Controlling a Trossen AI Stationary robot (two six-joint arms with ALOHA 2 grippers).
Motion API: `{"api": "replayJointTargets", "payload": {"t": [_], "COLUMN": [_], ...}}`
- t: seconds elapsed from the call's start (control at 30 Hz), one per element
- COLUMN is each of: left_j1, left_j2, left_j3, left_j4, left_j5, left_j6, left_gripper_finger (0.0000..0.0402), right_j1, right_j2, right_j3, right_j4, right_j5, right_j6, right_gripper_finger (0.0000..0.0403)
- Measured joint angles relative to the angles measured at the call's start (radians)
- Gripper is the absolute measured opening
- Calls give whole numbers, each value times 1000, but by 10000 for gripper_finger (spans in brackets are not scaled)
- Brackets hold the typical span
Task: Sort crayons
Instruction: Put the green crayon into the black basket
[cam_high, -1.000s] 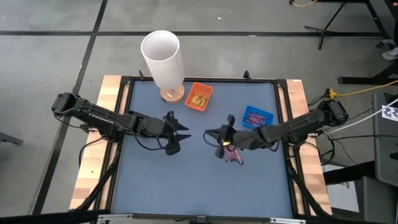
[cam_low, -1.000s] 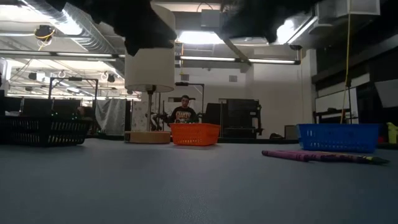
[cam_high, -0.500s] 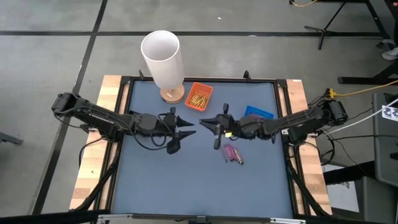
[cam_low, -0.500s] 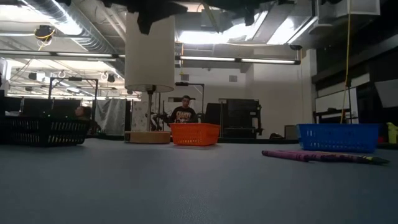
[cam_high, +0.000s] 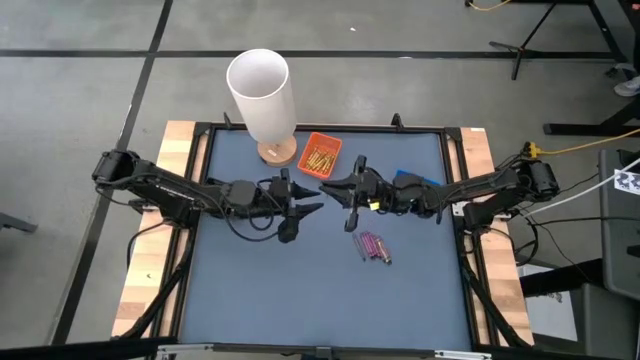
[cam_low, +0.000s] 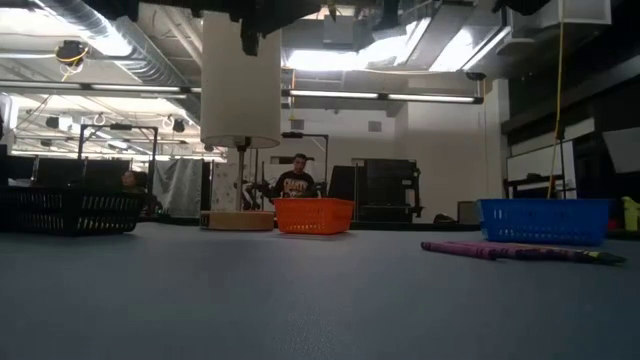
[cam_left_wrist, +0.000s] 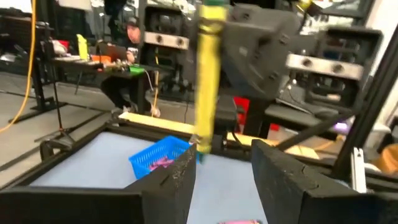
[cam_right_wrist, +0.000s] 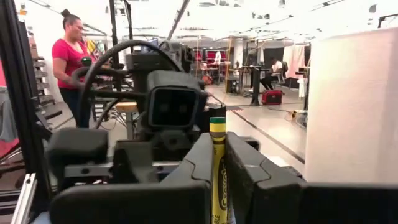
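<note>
Right gripper (cam_high: 352, 192) at counter centre, raised off the surface, fingers (cam_right_wrist: 245, 168) pinched narrow on one yellow crayon (cam_right_wrist: 217, 171), held upright between them. Left gripper (cam_high: 308, 199) faces it nose to nose, just beside, fingers (cam_left_wrist: 277, 177) part open, holding nothing; the yellow crayon stands in line with their gap, touching neither that I can tell.

Blue counter (cam_high: 270, 290): near half open and bare, a black basket on the left side. Black frame rail around all edges.

Just below the right gripper, loose purple crayons (cam_high: 374, 246) lie in a small clump on the surface, about four; exact count unclear.

Far edge: one orange tray (cam_high: 320, 155) with many yellow-gold crayons, one blue tray (cam_high: 422, 180) partly under the right arm with purple ones inside, one white cylinder (cam_high: 262, 95) on a wooden base beside the orange tray.
</note>
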Motion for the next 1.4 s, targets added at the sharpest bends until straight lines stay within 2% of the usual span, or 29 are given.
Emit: {"api": "replayJointTargets", "payload": {"t": [0.43, 0.6, 0.93, 1.23, 1.4], "left_j1": [52, 57, 60, 59, 59], "left_j2": [8, 8, 17, 40, 49], "left_j3": [0, 0, 0, 0, 0], "left_j4": [106, 147, 150, 158, 140], "left_j5": [59, 86, 90, 106, 106], "left_j6": [0, 41, 85, 86, 86], "left_gripper_finger": [137, 137, 137, 137, 137], "right_j1": [2, 2, 2, 2, 2], "right_j2": [0, -1, 3, 96, 100], "right_j3": [0, 0, 0, 3, 4], "right_j4": [55, 80, 94, 190, 196], "right_j5": [-2, 43, 52, 20, 20], "right_j6": [-2, -3, -2, -2, -3], "right_gripper_finger": [21, 21, 21, 21, 21]}}
